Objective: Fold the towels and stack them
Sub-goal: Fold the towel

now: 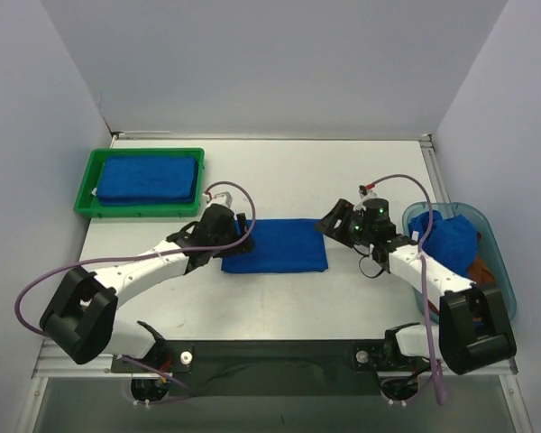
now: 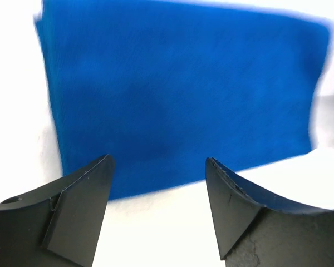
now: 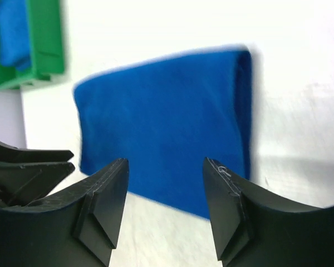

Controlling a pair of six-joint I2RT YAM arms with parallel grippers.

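A folded royal blue towel (image 1: 275, 244) lies flat on the white table between the two arms; it fills the left wrist view (image 2: 183, 94) and the right wrist view (image 3: 161, 122). My left gripper (image 1: 242, 229) is open and empty at the towel's left edge; its fingertips (image 2: 103, 167) hover above the cloth. My right gripper (image 1: 329, 223) is open and empty at the towel's right edge. A folded blue towel (image 1: 150, 178) lies in the green tray (image 1: 90, 185). A crumpled blue towel (image 1: 446, 236) and a rust-brown one (image 1: 483, 267) lie in the teal bin (image 1: 500, 271).
The green tray stands at the back left and shows in the right wrist view (image 3: 44, 44). The teal bin stands at the right edge beside the right arm. The left gripper's tip (image 3: 28, 161) shows in the right wrist view. Walls enclose the table on three sides.
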